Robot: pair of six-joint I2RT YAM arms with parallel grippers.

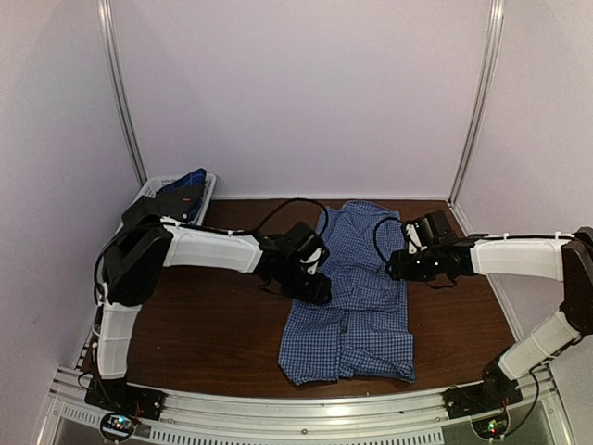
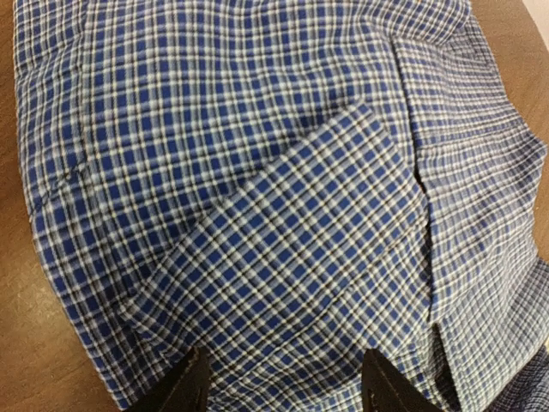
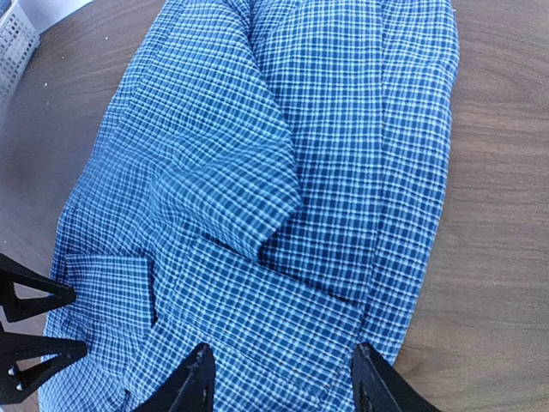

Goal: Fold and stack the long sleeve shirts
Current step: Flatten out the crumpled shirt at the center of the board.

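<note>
Presently you are going over these items, largest first.

- Table (image 1: 204, 324): brown wood, lying beneath both claws.
- Long sleeve shirt (image 1: 357, 306): a single blue-and-white check, lying flat and lengthwise under and between the two claws. Both sleeves are turned in over the body, so by my judgement you are standing at the end of the sleeve fold. The crosswise fold of the body is not yet begun, and no stack is showing.
- Left claw (image 1: 315, 286): hanging over the shirt's left edge, fingers spread and gripping nothing, with cloth lying just under its tips.
- Right claw (image 1: 397, 267): hanging over the shirt's right edge opposite the left claw, likewise released and empty.
- Basket (image 1: 153, 190): white lattice, standing well beyond the left claw in the far left corner. It is holding dark cloth (image 1: 185, 190); whether that is a second shirt cannot be told.
- Cuff (image 3: 283, 318): lying directly ahead of the right claw's fingertips, on top of the body panel.

Next move, as judged: you are needing both claws to drop to one end of the shirt, pinch through the layers and carry that end over to the other.

Obstruction: the loose cuffs and sleeves are resting unpinned and risk sliding out as the cloth is lifting.
</note>
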